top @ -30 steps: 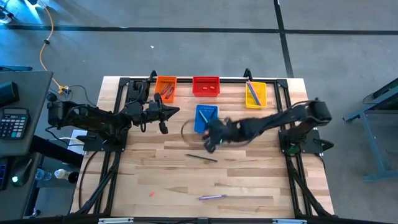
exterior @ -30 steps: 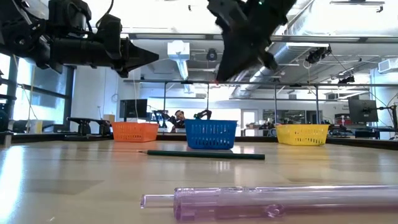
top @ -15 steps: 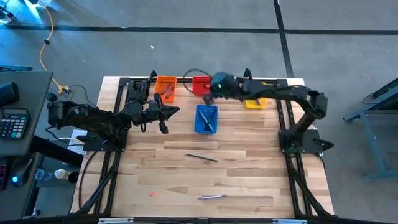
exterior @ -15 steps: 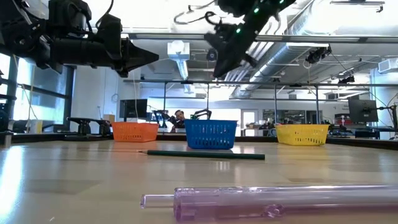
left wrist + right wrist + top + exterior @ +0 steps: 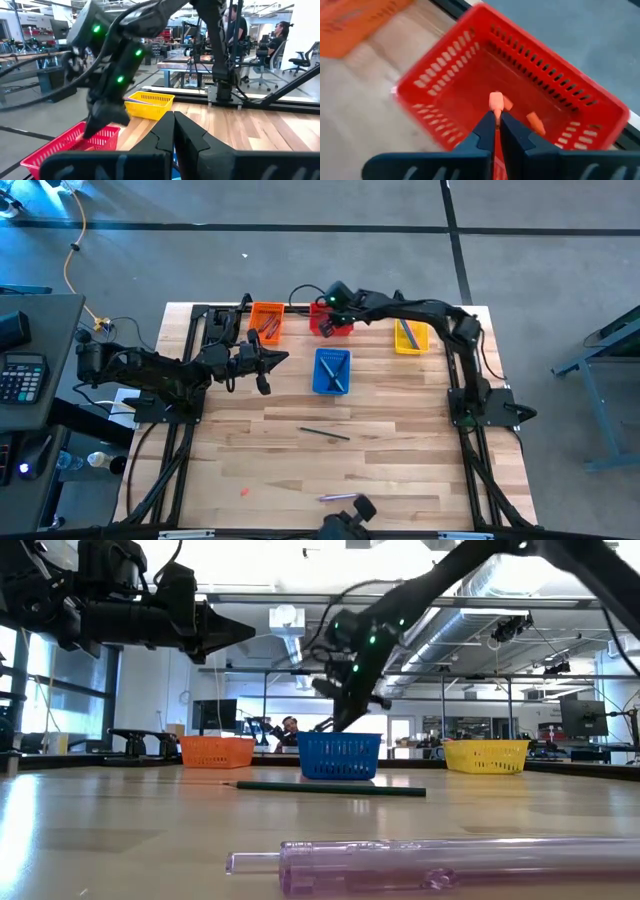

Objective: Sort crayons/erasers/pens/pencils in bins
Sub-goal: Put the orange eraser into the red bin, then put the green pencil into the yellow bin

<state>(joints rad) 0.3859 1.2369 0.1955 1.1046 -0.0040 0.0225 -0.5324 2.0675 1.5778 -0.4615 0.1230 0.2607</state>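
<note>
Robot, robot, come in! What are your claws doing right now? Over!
Right gripper shut on a pink eraser, above the red bin. Left gripper shut, empty, waiting beside the blue bin. Nothing in the way.

My right arm's gripper (image 5: 329, 307) crowds the red mesh basket (image 5: 341, 329). Bare wooden tabletop (image 5: 400, 440) lies open in front; only a thin dark pencil (image 5: 324, 434), a clear purple pen (image 5: 338, 497) and a small pink eraser interrupt it.

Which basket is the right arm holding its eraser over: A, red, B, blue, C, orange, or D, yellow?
A: in the right wrist view the right gripper pinches a pink eraser directly above the red basket, where more erasers lie.
</note>
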